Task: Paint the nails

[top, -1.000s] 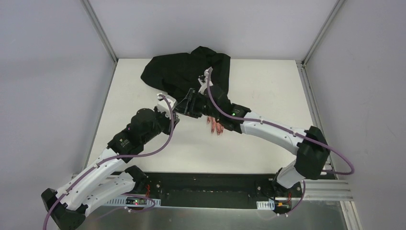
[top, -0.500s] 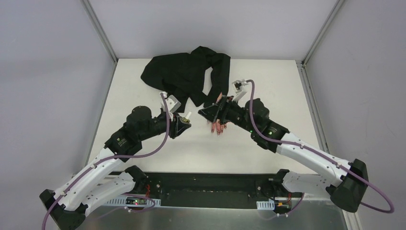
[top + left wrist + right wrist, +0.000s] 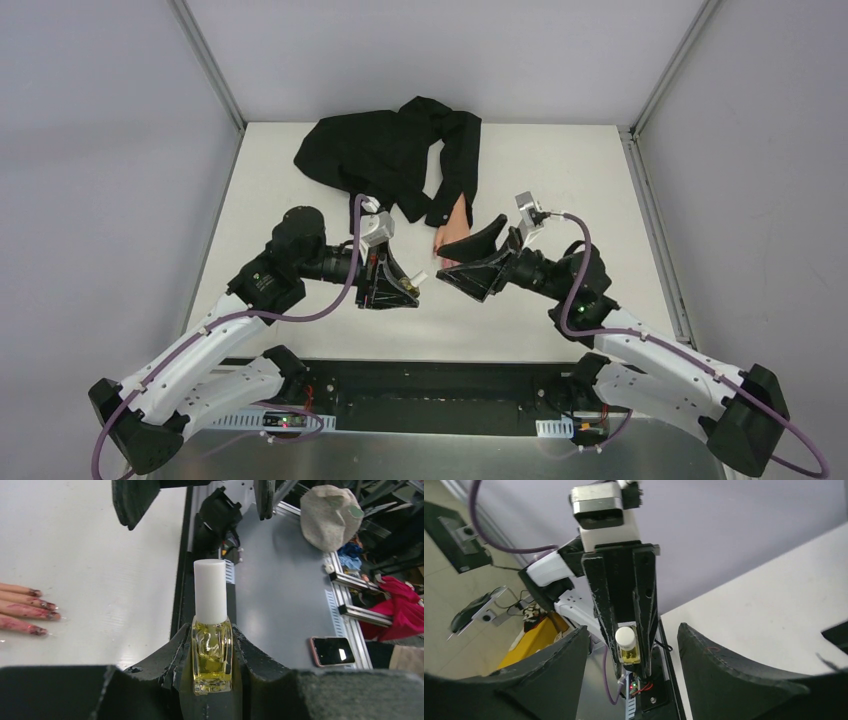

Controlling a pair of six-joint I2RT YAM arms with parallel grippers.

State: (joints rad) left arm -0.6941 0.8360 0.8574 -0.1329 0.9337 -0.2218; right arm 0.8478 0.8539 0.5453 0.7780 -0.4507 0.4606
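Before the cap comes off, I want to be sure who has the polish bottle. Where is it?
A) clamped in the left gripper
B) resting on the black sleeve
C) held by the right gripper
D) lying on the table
A: the polish bottle stands between the fingers of the left gripper, white cap on, while the right gripper faces it open and empty.

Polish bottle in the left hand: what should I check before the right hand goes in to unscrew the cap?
1. Grip: small yellowish glass polish bottle clamped between the left hand fingers: ok.
2. Closure: white cylindrical cap seated on the bottle: ok.
3. Free hand: right hand open and empty: ok.
4. Approach: right hand faces the cap, not yet around it: ok.
5. Target: dark red glossy nails of the pale mannequin hand uncovered: four show; the fifth, cannot tell.
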